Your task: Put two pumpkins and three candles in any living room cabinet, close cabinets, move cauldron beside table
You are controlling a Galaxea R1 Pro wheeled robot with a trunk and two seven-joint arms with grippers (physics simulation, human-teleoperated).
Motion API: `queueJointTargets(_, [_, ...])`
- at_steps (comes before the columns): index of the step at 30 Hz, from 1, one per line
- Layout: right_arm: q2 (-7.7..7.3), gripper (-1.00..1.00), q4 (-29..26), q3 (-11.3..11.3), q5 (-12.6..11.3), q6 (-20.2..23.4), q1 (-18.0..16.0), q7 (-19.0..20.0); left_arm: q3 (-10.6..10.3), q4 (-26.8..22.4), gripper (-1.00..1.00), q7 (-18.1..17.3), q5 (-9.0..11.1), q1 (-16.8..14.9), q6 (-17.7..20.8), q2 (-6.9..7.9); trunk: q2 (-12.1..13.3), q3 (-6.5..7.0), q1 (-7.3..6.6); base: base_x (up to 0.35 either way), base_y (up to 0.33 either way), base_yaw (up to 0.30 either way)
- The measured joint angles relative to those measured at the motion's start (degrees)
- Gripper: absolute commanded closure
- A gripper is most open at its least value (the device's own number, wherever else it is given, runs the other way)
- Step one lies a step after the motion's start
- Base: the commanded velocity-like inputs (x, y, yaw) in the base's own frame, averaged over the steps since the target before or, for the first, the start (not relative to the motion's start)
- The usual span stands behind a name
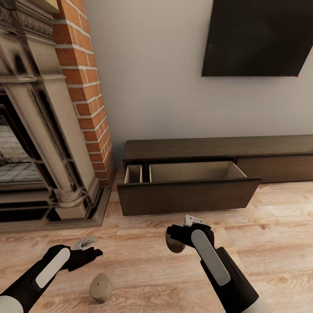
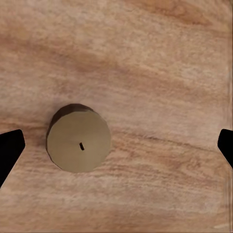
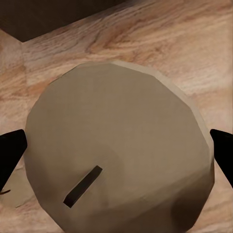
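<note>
Two stubby tan candles [image 1: 101,288] [image 1: 175,246] | grained wood floor [image 1: 143,269] | drawer [image 1: 187,191] open

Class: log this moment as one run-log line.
right hand: holds candle | left hand: open above floor candle | cabinet drawer: open

- I see a pale wood-plank floor [image 1: 278,243].
- A plain grey wall [image 1: 156,78] carries a dark panel [image 1: 261,37].
- A brick column [image 1: 84,87] flanks the ornate stone fireplace [image 1: 39,143].

Even, soft, rendered light with no glare. Faint shadows sit under the cabinet [image 1: 191,195]. The fireplace [image 1: 39,130] bends at the left edge.
</note>
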Motion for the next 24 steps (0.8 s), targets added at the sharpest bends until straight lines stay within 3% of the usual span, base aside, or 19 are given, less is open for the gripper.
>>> queueJointTargets(17, [0.05,1.00,0.3,0.0,0.0,-0.3,0.0,0.3,-0.6,0.0,-1.00,-0.2,0.4,0.1,0.1,0.00,0.0,0.00,0.02,0.038,-0.057,0.000])
queueJointTargets(24, [0.05,1.00,0.3,0.0,0.0,-0.4,0.0,0.3,-0.4,4.5,-1.00,-0.4,0.7,0.1,0.1,-0.01,0.0,0.00,0.02,0.085,-0.001,0.000])
